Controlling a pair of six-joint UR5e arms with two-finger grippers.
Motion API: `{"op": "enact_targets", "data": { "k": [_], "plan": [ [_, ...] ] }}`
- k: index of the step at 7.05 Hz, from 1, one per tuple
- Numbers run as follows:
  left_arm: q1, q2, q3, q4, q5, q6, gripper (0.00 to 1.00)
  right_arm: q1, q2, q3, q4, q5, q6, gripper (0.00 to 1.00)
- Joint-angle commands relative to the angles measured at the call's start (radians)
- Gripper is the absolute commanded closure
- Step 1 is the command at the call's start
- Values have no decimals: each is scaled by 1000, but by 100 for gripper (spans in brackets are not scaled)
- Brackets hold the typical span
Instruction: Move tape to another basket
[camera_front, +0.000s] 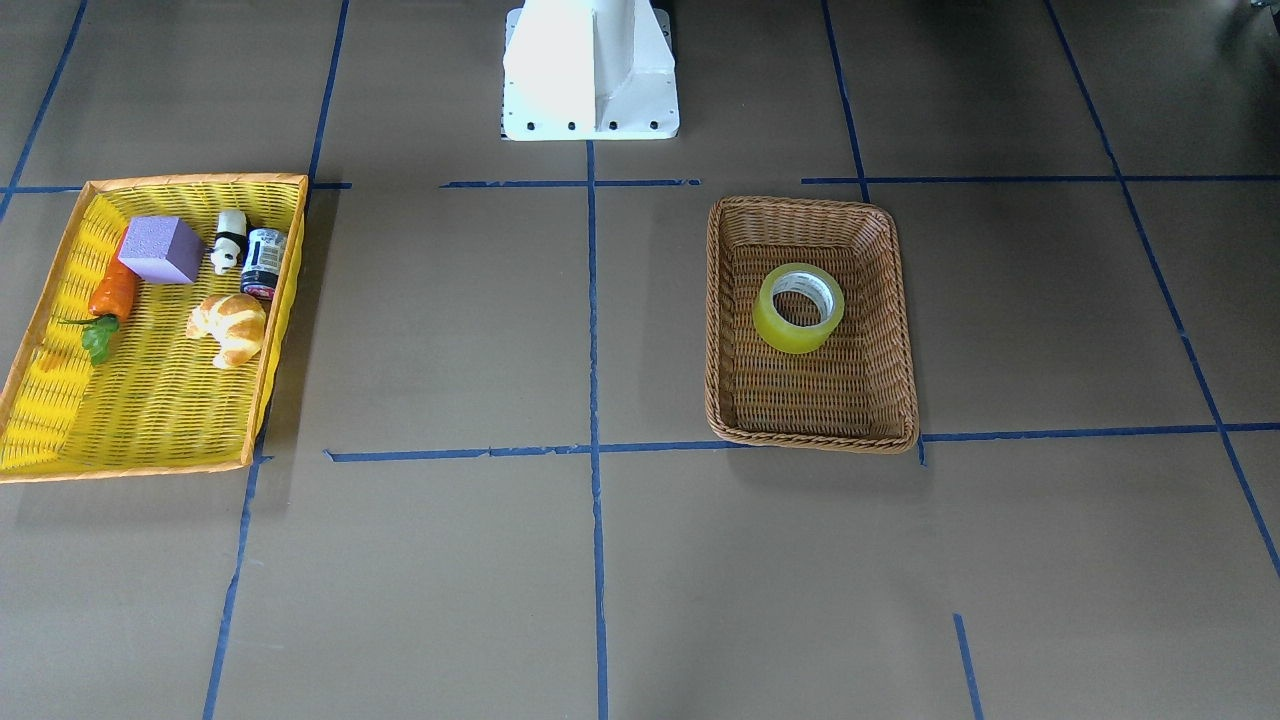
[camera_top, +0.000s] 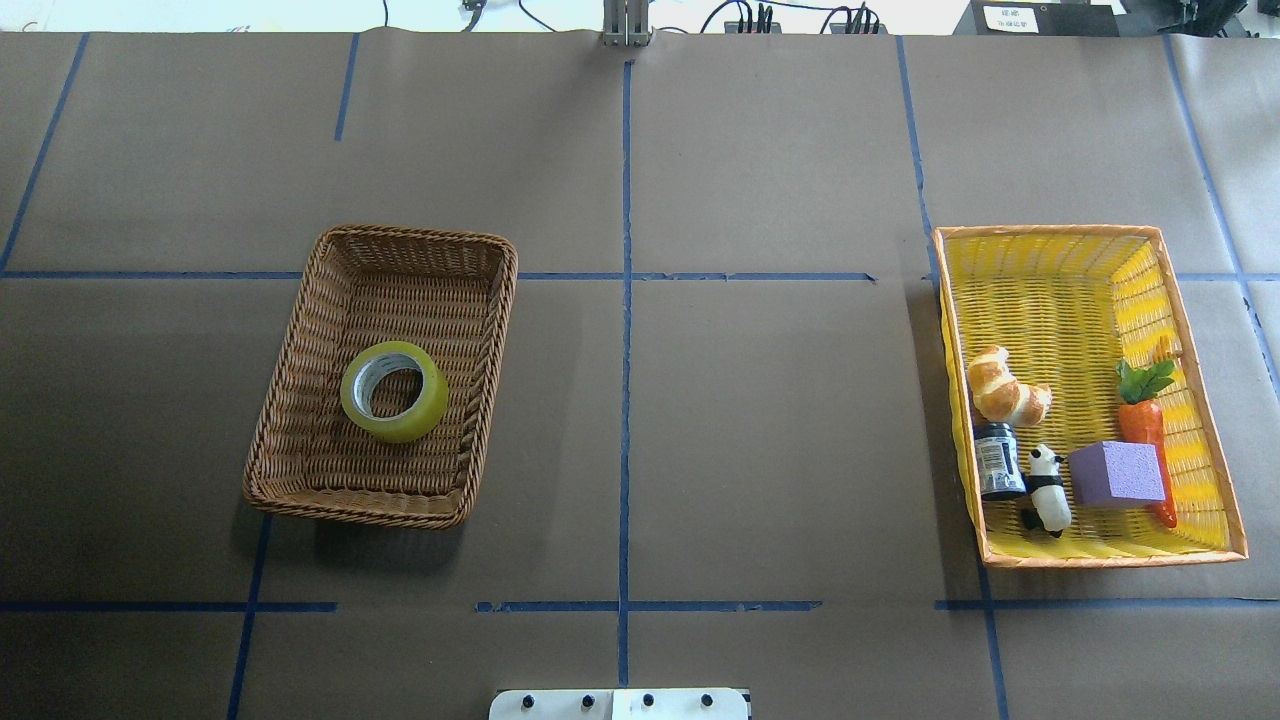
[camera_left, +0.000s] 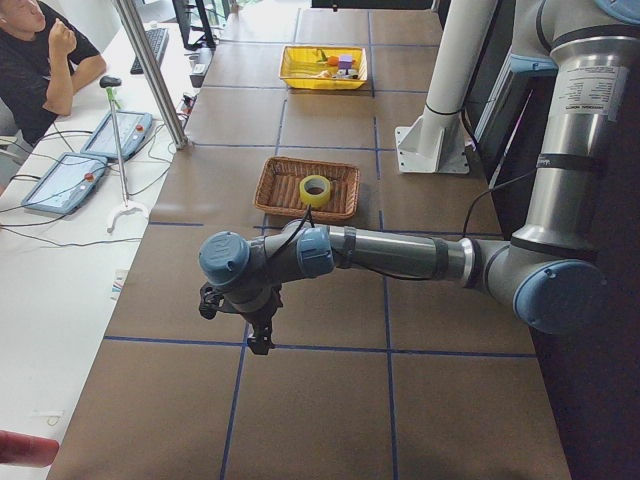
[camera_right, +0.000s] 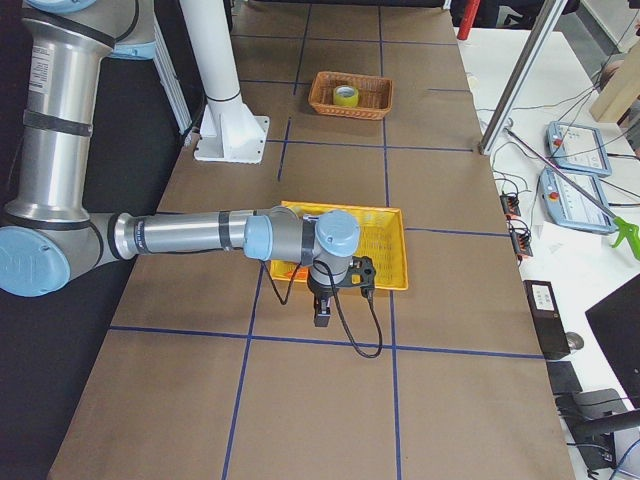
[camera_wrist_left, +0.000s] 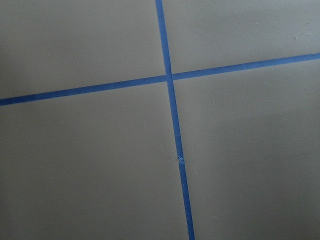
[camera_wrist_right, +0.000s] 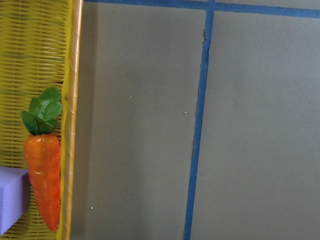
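The yellow-green tape roll (camera_front: 788, 337) lies flat inside the brown wicker basket (camera_front: 812, 438), near its middle. It also shows in the overhead view (camera_top: 400, 428), in the basket (camera_top: 350, 506). Neither gripper shows in the overhead or front views. My left gripper (camera_left: 258, 335) shows only in the exterior left view, hanging over bare table well away from the brown basket (camera_left: 272, 195). My right gripper (camera_right: 322, 315) shows only in the exterior right view, just outside the yellow basket (camera_right: 392, 250). I cannot tell whether either is open or shut.
The yellow basket with orange rim (camera_top: 1100, 557) holds a croissant (camera_top: 1005, 390), a dark can (camera_top: 997, 460), a panda figure (camera_top: 1047, 488), a purple block (camera_top: 1117, 473) and a carrot (camera_top: 1143, 425). The right wrist view shows the carrot (camera_wrist_right: 44, 185). A person (camera_left: 40, 60) sits by the table's far side.
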Motion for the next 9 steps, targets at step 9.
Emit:
{"op": "enact_targets", "data": {
  "k": [9],
  "plan": [
    [0, 24, -2, -71, 34, -5, 0, 24, 2, 53, 3, -18, -7, 0]
  ]
}}
